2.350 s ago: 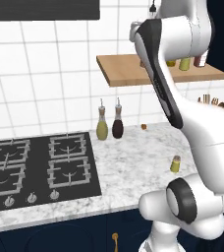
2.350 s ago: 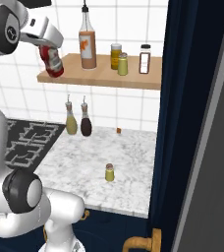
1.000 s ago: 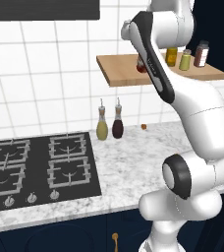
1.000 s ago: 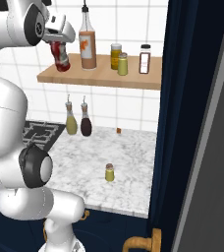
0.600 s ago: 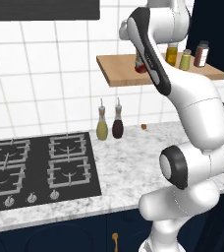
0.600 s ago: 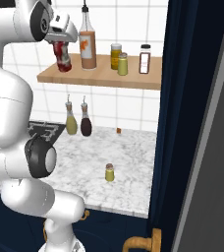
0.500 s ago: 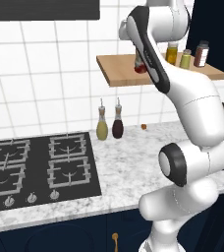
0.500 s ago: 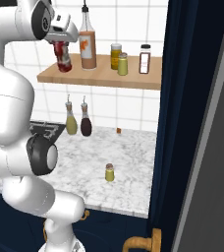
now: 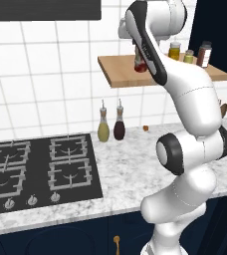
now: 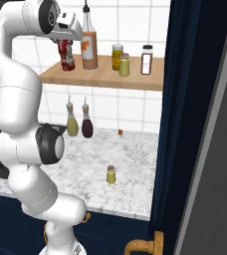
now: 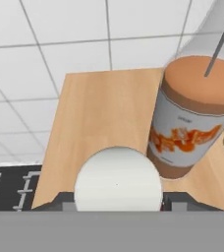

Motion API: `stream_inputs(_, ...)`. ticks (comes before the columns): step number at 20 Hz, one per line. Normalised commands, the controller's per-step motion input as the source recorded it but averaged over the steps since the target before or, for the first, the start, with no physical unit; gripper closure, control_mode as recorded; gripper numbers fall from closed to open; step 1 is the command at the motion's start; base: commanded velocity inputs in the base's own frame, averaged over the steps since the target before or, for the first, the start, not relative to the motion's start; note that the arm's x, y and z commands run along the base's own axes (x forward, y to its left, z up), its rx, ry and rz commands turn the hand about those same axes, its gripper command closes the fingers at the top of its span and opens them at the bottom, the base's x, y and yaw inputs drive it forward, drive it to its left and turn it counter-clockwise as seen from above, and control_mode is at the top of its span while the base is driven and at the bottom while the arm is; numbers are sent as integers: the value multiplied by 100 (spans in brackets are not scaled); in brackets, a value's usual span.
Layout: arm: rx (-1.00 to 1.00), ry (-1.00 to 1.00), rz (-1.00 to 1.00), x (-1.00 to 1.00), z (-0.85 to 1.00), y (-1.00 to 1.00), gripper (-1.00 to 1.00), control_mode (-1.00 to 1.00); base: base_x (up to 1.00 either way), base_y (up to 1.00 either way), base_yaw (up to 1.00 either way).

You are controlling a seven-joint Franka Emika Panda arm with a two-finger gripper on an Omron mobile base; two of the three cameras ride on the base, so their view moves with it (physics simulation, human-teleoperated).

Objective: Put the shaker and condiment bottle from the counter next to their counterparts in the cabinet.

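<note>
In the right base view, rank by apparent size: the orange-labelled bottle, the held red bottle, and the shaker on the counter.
1. Orange-labelled bottle, tallest, on the shelf.
2. Red bottle, in the tool, about half as tall.
3. Shaker, smallest, even though it stands nearer the camera.

The arm reaches high with its elbow bent, its tool (image 10: 65, 50) pointing down, clamped on the red bottle (image 10: 66, 56).
</note>
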Motion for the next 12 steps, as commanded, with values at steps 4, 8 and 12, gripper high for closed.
stream_inputs(4, 0, 0, 2, 6, 0, 0, -100, -100, 0, 0, 0)
stream_inputs(8, 0, 1, 2, 0, 7, 0, -100, -100, 0, 0, 0)
stream_inputs(12, 0, 1, 0, -13, 12, 0, -100, -100, 0, 0, 0)
